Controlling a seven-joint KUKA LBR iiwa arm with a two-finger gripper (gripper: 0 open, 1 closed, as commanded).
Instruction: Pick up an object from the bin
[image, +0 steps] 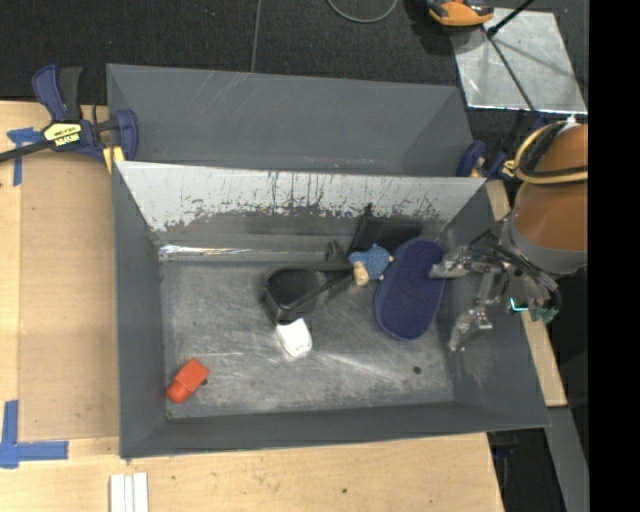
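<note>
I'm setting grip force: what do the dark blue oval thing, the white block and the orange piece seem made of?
The dark blue oval thing is probably cloth or foam: matt, finely speckled, no shine. The white block could be plastic or foam; its plain flat faces leave that open. The orange piece is likely plastic or rubber: evenly coloured and smooth.

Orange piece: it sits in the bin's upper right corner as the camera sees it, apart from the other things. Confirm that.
Not right: the corner is wrong. The camera view shows the orange piece in the bin's lower left corner, apart from the other things; the nearest, a white block, lies toward the middle.
</note>
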